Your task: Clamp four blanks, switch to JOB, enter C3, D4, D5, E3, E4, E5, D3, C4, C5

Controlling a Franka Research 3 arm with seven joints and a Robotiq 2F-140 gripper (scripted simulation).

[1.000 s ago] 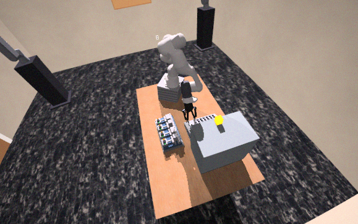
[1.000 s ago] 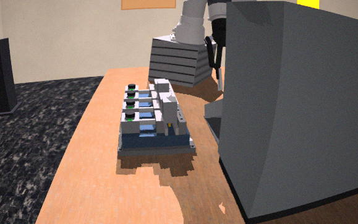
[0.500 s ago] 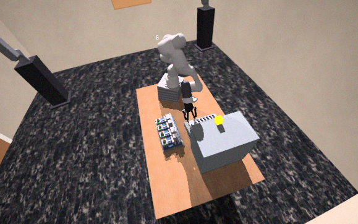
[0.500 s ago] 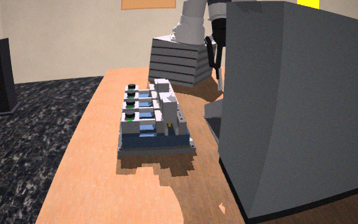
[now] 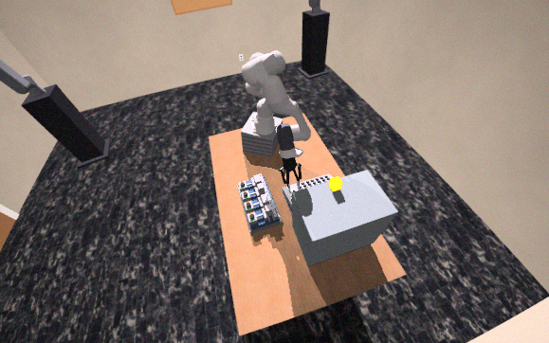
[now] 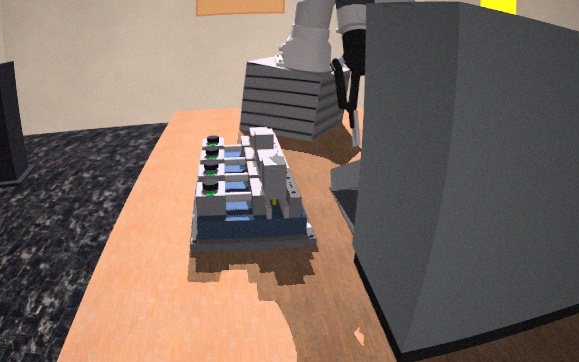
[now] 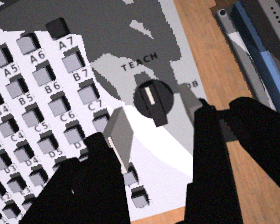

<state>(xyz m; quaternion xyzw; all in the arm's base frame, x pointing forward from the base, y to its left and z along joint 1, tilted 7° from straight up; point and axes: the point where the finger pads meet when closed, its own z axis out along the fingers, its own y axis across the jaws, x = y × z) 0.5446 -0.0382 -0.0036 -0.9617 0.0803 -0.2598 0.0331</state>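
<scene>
My gripper (image 5: 293, 187) (image 7: 154, 109) is partly open and empty; its fingertips stand either side of the black selector knob (image 7: 153, 100) in the wrist view, and contact cannot be told. The knob's white mark (image 7: 149, 95) points towards TEACH. The amber lamp (image 5: 335, 184) (image 6: 498, 6) is lit. Grey keys (image 7: 59, 106) stand left of the knob, none visibly lit; the left finger hides some. The four-station vise unit (image 5: 265, 224) (image 6: 248, 228) shows green lenses lit by its black-topped valves (image 6: 210, 186). A tall pale block (image 6: 274, 177) stands at its nearest station; the blanks are hard to distinguish.
The large grey cabinet (image 5: 349, 213) (image 6: 518, 150) stands next to the key panel (image 7: 161, 145) and hides part of the gripper in the exterior view. The vise unit is beside the panel, across a strip of wooden table (image 5: 235, 284) (image 6: 133, 310). The arm's ribbed base (image 6: 280, 100) is beyond.
</scene>
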